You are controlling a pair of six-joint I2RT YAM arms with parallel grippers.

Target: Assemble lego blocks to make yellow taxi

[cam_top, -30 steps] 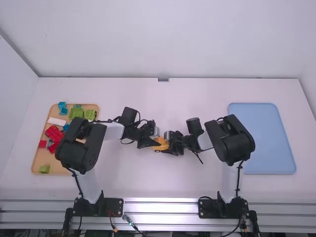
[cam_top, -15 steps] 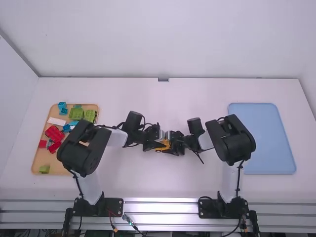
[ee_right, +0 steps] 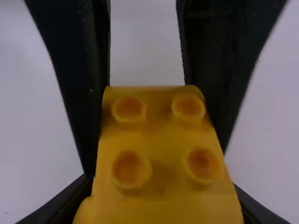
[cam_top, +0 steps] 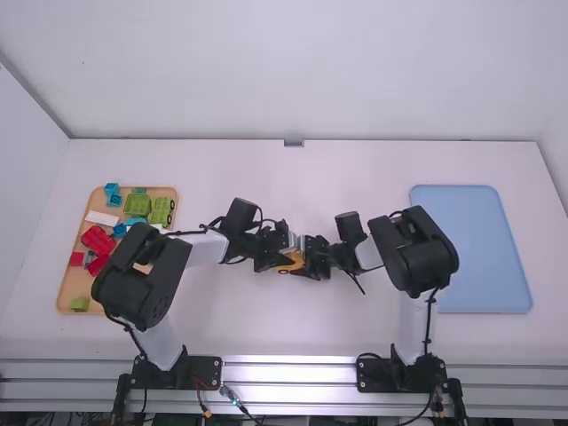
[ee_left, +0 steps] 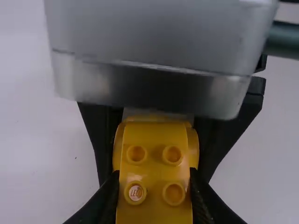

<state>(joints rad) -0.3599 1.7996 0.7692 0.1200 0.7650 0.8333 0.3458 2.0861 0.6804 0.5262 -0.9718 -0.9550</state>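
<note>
Taxi body (cam_top: 291,261), yellow and part-built, sits near the middle of the white table (cam_top: 288,182), between the two grippers. From it, the blue tray (cam_top: 475,248) lies at three o'clock and the wooden tray (cam_top: 98,288), with loose blocks (cam_top: 96,238), at nine. The left gripper (ee_left: 153,179) comes in from nine o'clock, its fingers closed on the yellow flanks; the right gripper (ee_right: 162,185) comes from three, its fingers likewise drawn in against the sides.

The step looks like squaring up or pressing the yellow part between the two grips. To do it well, keep both wrists level on the nine-to-three line, let one grip brace while the other pushes, and add force slowly. Uneven pressure or a twist could pop a joint beneath the studs (ee_left: 172,155).

At twelve o'clock in the left wrist view, a grey housing (ee_left: 154,56) covers whatever lies behind. The body's near end is cut off at six o'clock in both wrist views, so I can't say whether it is one piece or several, or whether it touches the table. At its seven o'clock from above, a dark round spot (cam_top: 283,272) is probably a wheel.
</note>
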